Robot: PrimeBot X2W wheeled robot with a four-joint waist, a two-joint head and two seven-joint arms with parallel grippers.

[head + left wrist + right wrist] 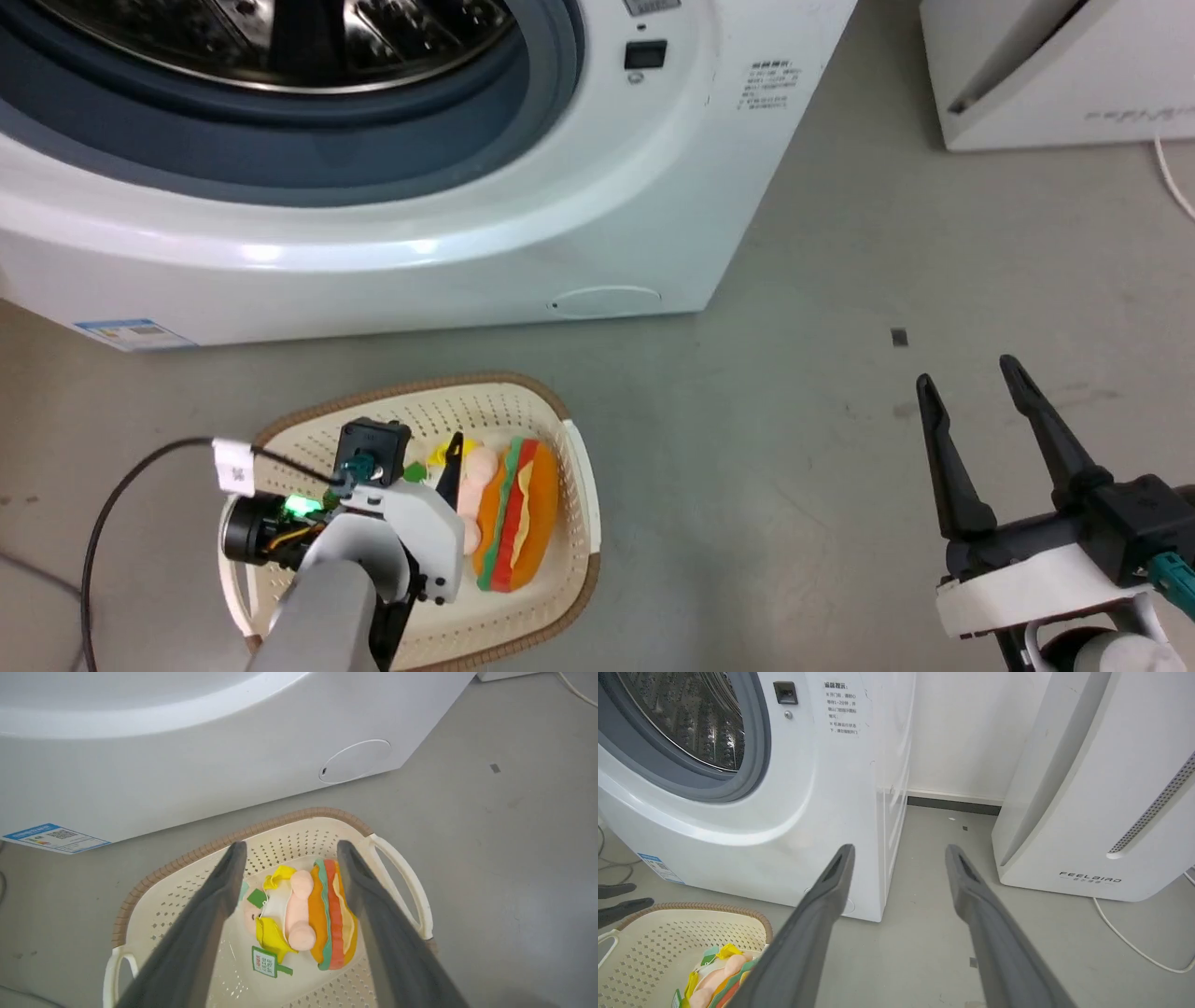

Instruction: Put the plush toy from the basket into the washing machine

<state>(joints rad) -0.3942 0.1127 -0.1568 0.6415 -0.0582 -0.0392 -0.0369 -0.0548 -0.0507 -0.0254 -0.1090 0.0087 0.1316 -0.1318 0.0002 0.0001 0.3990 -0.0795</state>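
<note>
The plush toy, a pink pig joined to an orange hamburger, lies inside the cream basket on the floor in front of the washing machine. From the left wrist view the toy lies between and below the spread fingers, in the basket. My left gripper hangs open just above the basket, fingers either side of the toy. My right gripper stands open over bare floor, well right of the basket. The washer's grey-rimmed opening shows the steel drum.
A white FEELBIRD appliance stands right of the washer, a white cord trailing from it. A black cable runs from my left wrist across the floor. Grey floor lies between basket and right gripper.
</note>
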